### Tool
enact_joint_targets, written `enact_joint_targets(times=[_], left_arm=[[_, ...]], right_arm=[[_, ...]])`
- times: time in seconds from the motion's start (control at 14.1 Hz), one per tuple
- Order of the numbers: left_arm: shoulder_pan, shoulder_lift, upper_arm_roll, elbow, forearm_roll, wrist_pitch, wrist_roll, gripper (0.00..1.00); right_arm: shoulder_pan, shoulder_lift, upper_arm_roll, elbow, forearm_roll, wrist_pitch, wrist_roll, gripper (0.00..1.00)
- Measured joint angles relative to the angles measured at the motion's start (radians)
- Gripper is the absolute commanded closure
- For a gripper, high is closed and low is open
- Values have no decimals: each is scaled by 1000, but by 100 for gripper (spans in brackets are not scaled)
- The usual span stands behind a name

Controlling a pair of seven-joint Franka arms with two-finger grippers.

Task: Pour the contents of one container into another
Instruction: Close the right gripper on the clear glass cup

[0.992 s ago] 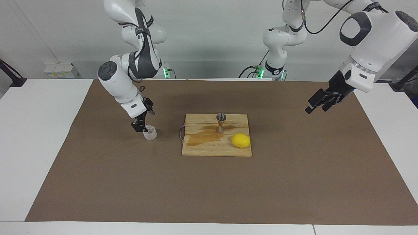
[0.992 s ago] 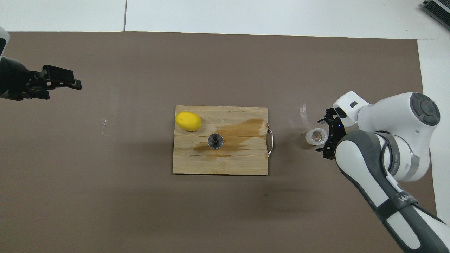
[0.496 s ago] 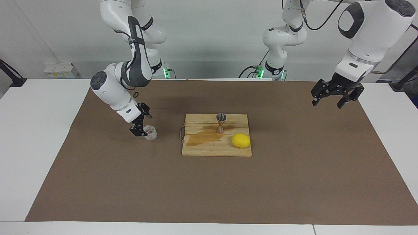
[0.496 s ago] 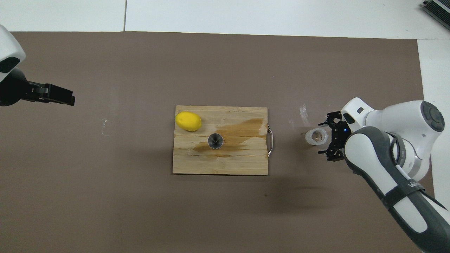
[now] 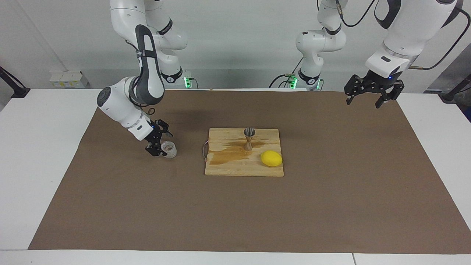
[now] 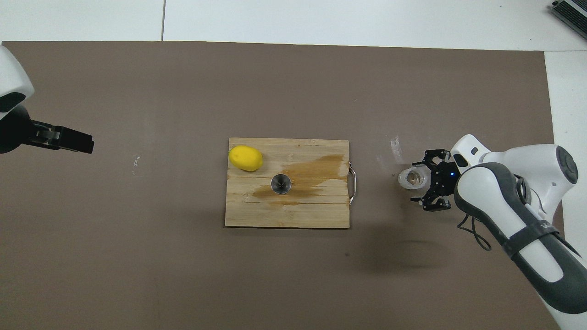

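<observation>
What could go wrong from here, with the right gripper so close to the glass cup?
1. The right gripper is low beside the glass cup, jaws open. The cup is small, so a slightly off approach may knock it over and spill it.
2. The jigger is slim with a narrow mouth; pouring may miss or tip it. The cutting board is already stained.
3. The lemon beside the jigger may be bumped.

The facing view looks from high across the table toward the robots, whose bases stand along the top of the frame. The overhead view looks steeply down from above the robots' end (arms entering at the upper left edge and the lower right corner). Both share the brown mat (image 5: 331, 206) (image 6: 137, 275) and the wooden board (image 5: 235, 167) (image 6: 284, 213) at center frame, half a turn apart.
</observation>
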Motion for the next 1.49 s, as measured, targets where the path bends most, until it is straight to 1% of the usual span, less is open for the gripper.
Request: enact_joint_targets(times=[0.07,0.21,0.35,0.5,0.85,1.42,1.49], left_arm=[[-1,-12,0,-33,-1,38,-9,0],[-2,-29,1,-90,-17,74,-23,0],[-2,-35,5,-110,-20,83,-23,0],[-2,-39,8,-113,-20,86,-23,0],[-1,-46,16,-115,-20,86,-23,0],[10,-50,24,-115,-20,86,-23,0],[10,-50,26,-115,-20,86,-23,0]], right_arm=[[-2,11,0,0,13,2,-20,0],[-2,20,0,0,35,4,-31,0],[-1,22,0,-3,85,4,-51,0],[-1,23,0,-12,111,5,-67,0],[-3,23,-1,-32,112,29,-77,0],[-17,23,-1,-43,112,31,-78,0],[-17,23,-1,-43,112,31,-81,2]])
